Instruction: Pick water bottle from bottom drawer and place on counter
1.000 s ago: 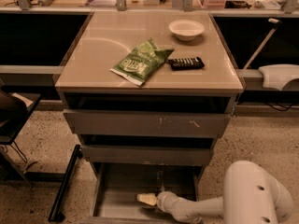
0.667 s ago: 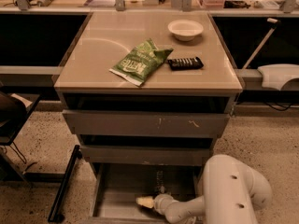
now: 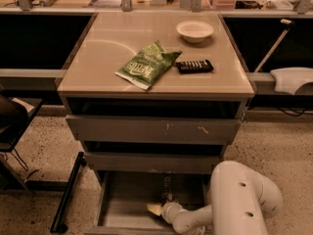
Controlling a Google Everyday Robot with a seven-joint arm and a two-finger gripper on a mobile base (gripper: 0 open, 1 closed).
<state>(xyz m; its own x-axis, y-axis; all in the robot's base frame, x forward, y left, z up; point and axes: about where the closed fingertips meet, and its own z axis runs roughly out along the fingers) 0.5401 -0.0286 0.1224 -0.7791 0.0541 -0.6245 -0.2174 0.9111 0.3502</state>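
The bottom drawer (image 3: 122, 204) is pulled out at the foot of the grey cabinet. My gripper (image 3: 155, 209) is low inside it, near the middle front, and shows a pale tip pointing left. A faint clear shape standing just behind it looks like the water bottle (image 3: 167, 190); I cannot tell whether they touch. My white arm (image 3: 239, 199) reaches in from the lower right and hides the drawer's right part. The tan counter (image 3: 102, 58) tops the cabinet.
On the counter lie a green snack bag (image 3: 149, 65), a black snack bar and a white bowl (image 3: 194, 31). The two upper drawers (image 3: 151, 129) stick out slightly. A dark chair (image 3: 12, 121) stands left and a black bar (image 3: 66, 195) leans beside the drawer.
My arm's elbow has swung left and closer to the cabinet. The gripper has stayed at nearly the same spot in the bottom drawer.
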